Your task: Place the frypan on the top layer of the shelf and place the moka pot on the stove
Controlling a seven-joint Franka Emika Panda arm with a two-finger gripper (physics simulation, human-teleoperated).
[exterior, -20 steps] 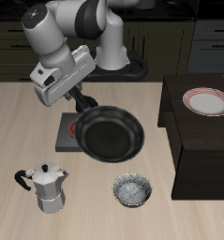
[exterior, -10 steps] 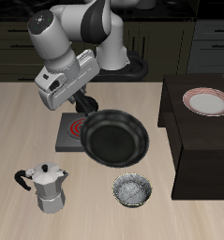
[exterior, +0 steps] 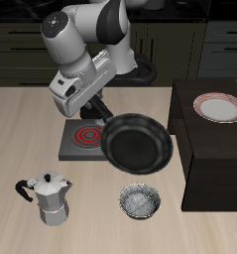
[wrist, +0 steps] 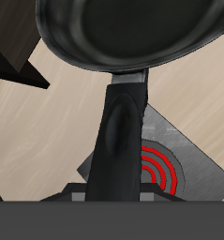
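Frypan (exterior: 138,147), round, black and shallow, hangs above the bench with the jaws clamped on its long straight handle (wrist: 121,131). Under the handle lies the square grey stove (exterior: 84,137) with its red coil. Dark brown box-like shelf (exterior: 207,149) stands just beside the pan. Silver faceted moka pot (exterior: 51,197) stands nearer the front edge.

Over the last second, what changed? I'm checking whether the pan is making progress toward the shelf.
The gripper, shut on the frypan's handle, carried the frypan sideways toward the shelf, uncovering the red coil. The moka pot, bowl and plate stayed put.
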